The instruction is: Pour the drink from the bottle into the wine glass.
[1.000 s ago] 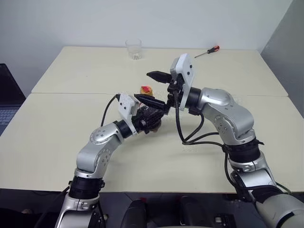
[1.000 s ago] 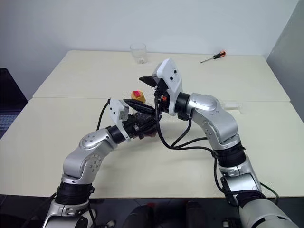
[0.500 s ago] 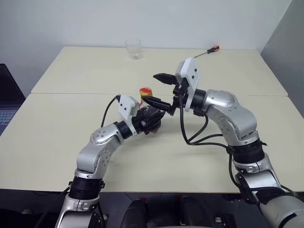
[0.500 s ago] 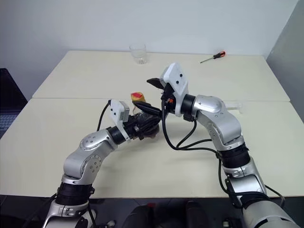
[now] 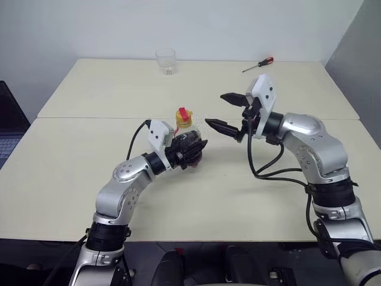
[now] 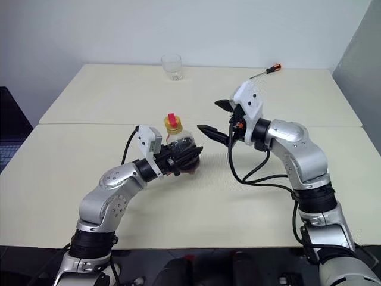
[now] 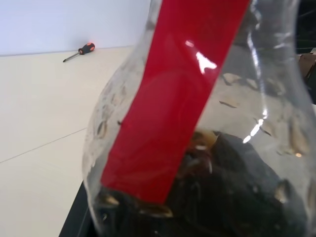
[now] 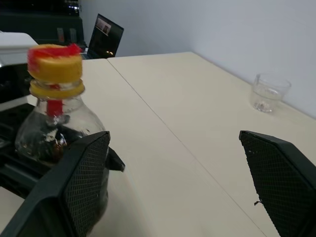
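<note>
Over the middle of the pale desk (image 5: 71, 179), the left gripper (image 5: 193, 149) is clamped around the round belly of the bottle (image 5: 186, 134). That bottle is small and clear, and it stands upright just above the desk top. It has a yellow cap (image 5: 183, 114) with a bit of red on top, and a red strip (image 7: 168, 113) runs down its side. Dark brown drink (image 7: 222, 197) sits low in the bottle, and the upper part looks see-through. Little drops cling to the inside of the plastic.

Just to the right of the bottle, the right gripper (image 5: 225, 111) hangs in the air with its two black fingers wide apart. It holds nothing and it does not touch the bottle. Its lower fingertip (image 5: 213, 124) points toward the bottle, and there is a gap between them. In the right wrist view the bottle stands beside one finger, and a laptop (image 8: 104, 37) sits well beyond the bottle.

Far behind the bottle, near the back edge of the desk, stands a short clear tumbler (image 5: 166, 61). Far behind and to the right of the bottle lies a screwdriver (image 5: 258, 64) with a red and black handle. A straight seam (image 5: 89, 117) crosses the desk behind the bottle.
</note>
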You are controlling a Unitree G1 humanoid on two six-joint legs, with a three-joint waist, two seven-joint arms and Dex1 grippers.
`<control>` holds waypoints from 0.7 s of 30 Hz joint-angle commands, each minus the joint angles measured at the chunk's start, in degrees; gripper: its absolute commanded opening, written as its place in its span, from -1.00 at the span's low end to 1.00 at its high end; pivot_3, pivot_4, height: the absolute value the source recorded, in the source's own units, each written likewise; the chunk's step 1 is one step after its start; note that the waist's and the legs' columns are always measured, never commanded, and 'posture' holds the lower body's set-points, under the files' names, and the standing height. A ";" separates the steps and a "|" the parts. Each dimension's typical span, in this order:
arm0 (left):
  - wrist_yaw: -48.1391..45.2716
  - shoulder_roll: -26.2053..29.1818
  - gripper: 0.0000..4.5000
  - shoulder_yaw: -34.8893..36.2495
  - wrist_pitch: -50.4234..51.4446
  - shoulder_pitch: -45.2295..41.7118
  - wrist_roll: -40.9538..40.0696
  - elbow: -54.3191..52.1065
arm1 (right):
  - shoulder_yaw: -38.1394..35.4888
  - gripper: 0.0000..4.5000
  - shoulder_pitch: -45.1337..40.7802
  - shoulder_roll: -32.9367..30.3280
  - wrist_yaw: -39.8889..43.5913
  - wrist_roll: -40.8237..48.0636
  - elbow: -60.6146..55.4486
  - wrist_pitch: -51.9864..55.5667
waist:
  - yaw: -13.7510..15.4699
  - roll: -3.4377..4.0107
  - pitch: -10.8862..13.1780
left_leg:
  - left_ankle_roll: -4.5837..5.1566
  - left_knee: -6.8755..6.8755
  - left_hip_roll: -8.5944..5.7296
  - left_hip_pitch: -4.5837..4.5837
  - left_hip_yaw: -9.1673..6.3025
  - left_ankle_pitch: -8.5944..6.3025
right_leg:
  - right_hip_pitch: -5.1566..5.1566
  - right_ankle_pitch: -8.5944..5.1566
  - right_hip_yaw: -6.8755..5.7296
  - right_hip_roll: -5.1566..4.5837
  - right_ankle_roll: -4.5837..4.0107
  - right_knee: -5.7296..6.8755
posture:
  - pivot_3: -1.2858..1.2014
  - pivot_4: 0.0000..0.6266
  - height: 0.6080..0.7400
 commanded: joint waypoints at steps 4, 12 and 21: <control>-0.13 0.10 -0.01 1.11 -0.75 -0.29 -0.99 -3.66 | -1.87 0.99 0.84 0.28 2.11 4.57 -4.64 2.81 | -0.01 -0.01 0.00 | 0.00 0.01 -0.01 0.00 0.00 0.00 | 0.00 0.00 0.00 0.00 0.00 0.00 | 0.03 -0.52 1.00; -0.18 0.09 -0.01 0.89 -0.49 0.12 -1.11 -4.08 | -1.74 0.99 0.25 3.44 3.06 12.49 -7.20 8.05 | 0.00 -0.01 0.00 | 0.00 0.02 -0.01 0.00 -0.01 0.00 | 0.01 0.00 -0.01 0.00 0.00 0.00 | 0.03 -0.52 1.00; -0.48 0.54 -0.01 1.00 0.33 0.82 -1.30 -5.11 | -0.96 0.99 -3.39 8.68 1.13 12.19 -4.00 8.13 | 0.01 0.00 0.01 | 0.00 0.02 0.00 0.00 -0.04 0.00 | 0.00 0.00 -0.03 0.00 0.00 0.02 | 0.03 -0.52 1.00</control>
